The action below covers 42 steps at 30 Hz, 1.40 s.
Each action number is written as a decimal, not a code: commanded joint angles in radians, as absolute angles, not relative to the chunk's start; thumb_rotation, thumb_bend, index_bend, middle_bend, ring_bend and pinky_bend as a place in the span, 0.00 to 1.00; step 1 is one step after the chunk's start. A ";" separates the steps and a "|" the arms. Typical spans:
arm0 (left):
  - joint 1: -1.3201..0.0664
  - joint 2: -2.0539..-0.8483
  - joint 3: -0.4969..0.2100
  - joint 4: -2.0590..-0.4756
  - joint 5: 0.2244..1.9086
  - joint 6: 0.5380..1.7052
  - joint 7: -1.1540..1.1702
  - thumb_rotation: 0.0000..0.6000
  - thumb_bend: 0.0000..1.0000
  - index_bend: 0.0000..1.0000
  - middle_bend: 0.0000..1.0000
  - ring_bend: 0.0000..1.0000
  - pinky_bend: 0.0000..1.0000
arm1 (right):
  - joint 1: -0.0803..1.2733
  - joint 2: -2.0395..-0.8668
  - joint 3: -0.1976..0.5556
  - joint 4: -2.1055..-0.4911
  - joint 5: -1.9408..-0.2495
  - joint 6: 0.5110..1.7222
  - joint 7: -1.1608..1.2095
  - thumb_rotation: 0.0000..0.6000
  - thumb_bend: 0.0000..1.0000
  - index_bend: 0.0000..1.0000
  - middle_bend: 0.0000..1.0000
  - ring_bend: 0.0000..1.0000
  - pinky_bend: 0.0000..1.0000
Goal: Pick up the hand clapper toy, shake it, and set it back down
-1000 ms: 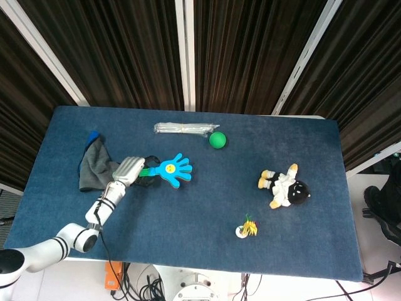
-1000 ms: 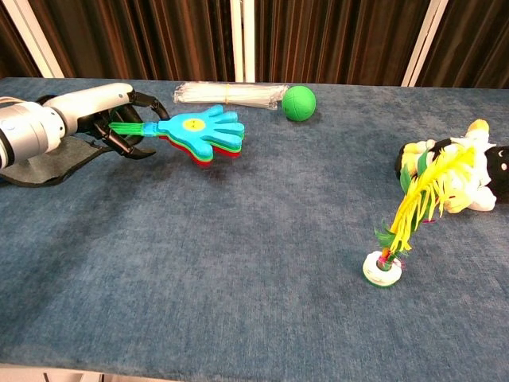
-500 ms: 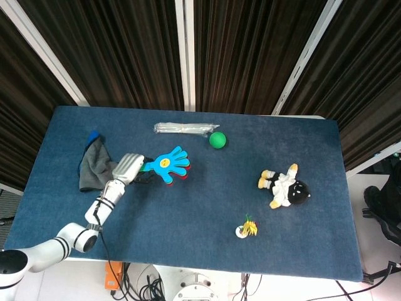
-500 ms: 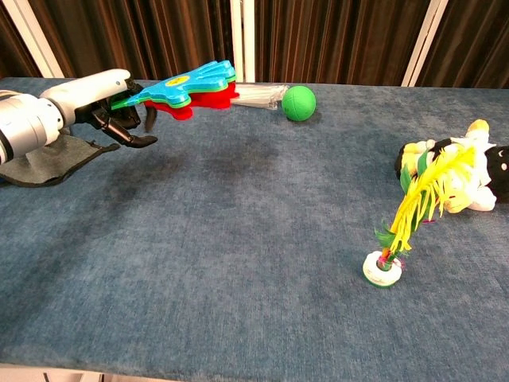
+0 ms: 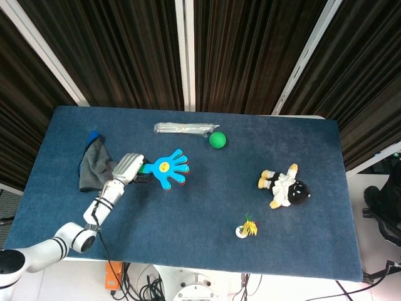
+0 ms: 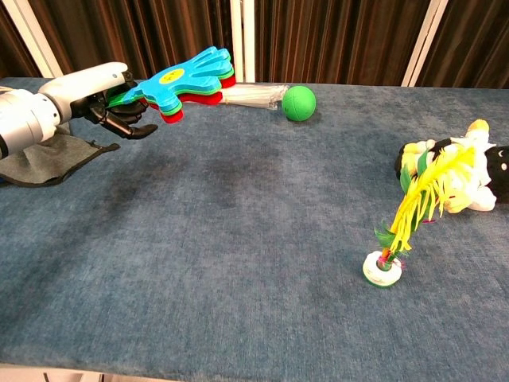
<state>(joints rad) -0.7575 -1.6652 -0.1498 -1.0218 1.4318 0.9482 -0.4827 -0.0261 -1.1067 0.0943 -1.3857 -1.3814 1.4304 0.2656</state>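
The hand clapper toy (image 5: 167,169) (image 6: 187,76) has stacked blue, green and red hand shapes on a green handle. My left hand (image 5: 128,168) (image 6: 102,94) grips that handle at the table's left side. The toy is lifted off the blue table (image 6: 238,239), tilted upward with its palm end pointing right. My right hand shows in neither view.
A grey cloth (image 5: 95,165) (image 6: 48,159) lies just left of my left hand. Behind the toy lie a bundle of clear sticks (image 5: 183,128) (image 6: 238,94) and a green ball (image 5: 217,140) (image 6: 298,103). A plush doll (image 5: 285,186) (image 6: 457,171) and feather shuttlecock (image 5: 247,227) (image 6: 398,231) lie right.
The clapper rose from near the table surface to a raised, upward tilt; my left hand moved slightly up and back with it, and the hand shapes shifted between frames.
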 commanded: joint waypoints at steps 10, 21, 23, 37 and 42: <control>-0.752 -1.621 -0.168 -1.075 1.451 1.018 -0.536 1.00 0.70 1.00 1.00 1.00 1.00 | -0.026 -1.106 0.093 -1.390 -1.382 1.430 0.269 1.00 0.27 0.00 0.00 0.00 0.00; -0.700 -1.474 -0.372 -1.400 1.222 0.901 -1.145 1.00 0.73 1.00 1.00 1.00 1.00 | -0.025 -1.105 0.092 -1.396 -1.381 1.426 0.272 1.00 0.27 0.00 0.00 0.00 0.00; -0.691 -1.440 -0.393 -1.425 1.222 0.868 -1.241 1.00 0.74 1.00 1.00 1.00 1.00 | -0.026 -1.105 0.092 -1.395 -1.379 1.424 0.274 1.00 0.27 0.00 0.00 0.00 0.00; -0.732 -1.452 -0.219 -1.192 1.605 0.991 -0.625 1.00 0.82 1.00 1.00 1.00 1.00 | -0.021 -1.104 0.090 -1.401 -1.383 1.420 0.270 1.00 0.27 0.00 0.00 0.00 0.00; -0.754 -1.494 -0.153 -1.107 1.693 1.021 -0.186 1.00 0.82 1.00 1.00 1.00 1.00 | -0.018 -1.104 0.090 -1.401 -1.382 1.416 0.268 1.00 0.27 0.00 0.00 0.00 0.00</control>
<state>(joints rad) -0.7189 -1.4417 -0.2733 -1.2703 1.4965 0.9413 -0.9407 -0.0179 -1.1044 0.0905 -1.4013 -1.3824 1.4158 0.2682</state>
